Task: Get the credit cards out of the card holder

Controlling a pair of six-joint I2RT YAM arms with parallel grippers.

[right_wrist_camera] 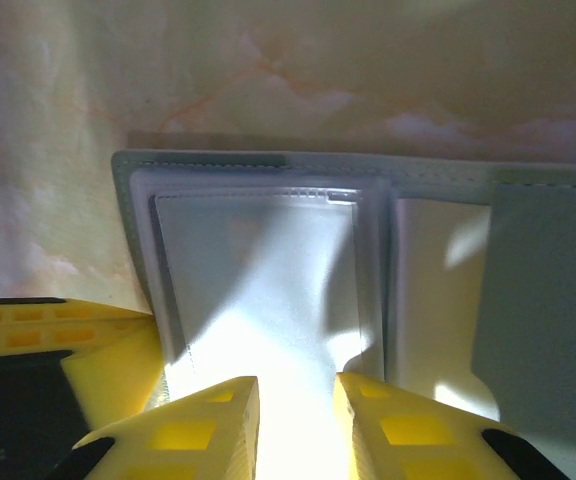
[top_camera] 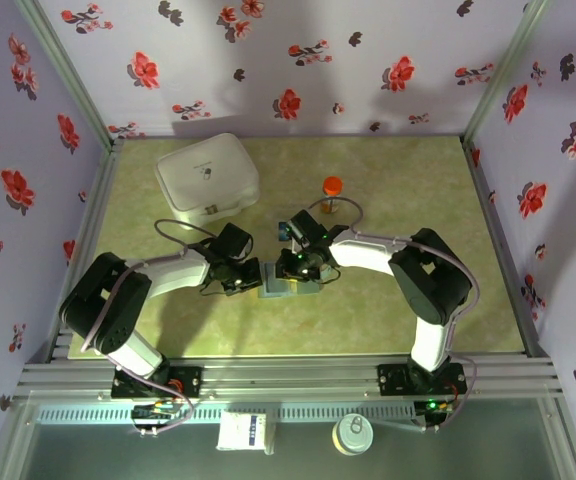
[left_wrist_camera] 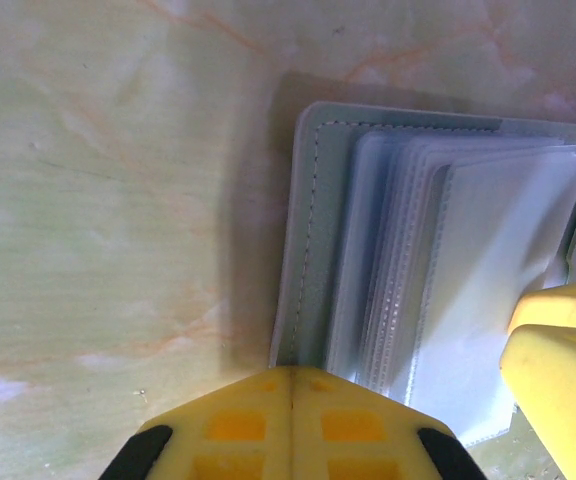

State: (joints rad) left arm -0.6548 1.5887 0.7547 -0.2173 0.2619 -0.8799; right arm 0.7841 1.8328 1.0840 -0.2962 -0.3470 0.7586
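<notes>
The card holder (top_camera: 276, 287) lies open and flat on the table (top_camera: 418, 210), between our two pincers — the left pincer (left_wrist_camera: 293, 388) at one end, the right pincer (right_wrist_camera: 296, 395) at the other. From the left wrist we see its grey-blue stitched panel straight ahead of the fingertips, with a stack of clear sleeves (left_wrist_camera: 468, 290) fanned over it. The near corner of the panel sits right at this pincer's tip, and we cannot tell whether they touch. The left pincer is clenched, its yellow fingers meeting along one seam with nothing between them. The right pincer's fingers stand a narrow slit apart over a bright sleeve — whether they pinch it we cannot tell. Beyond both pincers, well apart from them, stand a white lidded case (top_camera: 208, 175) and an orange-capped bottle (top_camera: 332, 190).
</notes>
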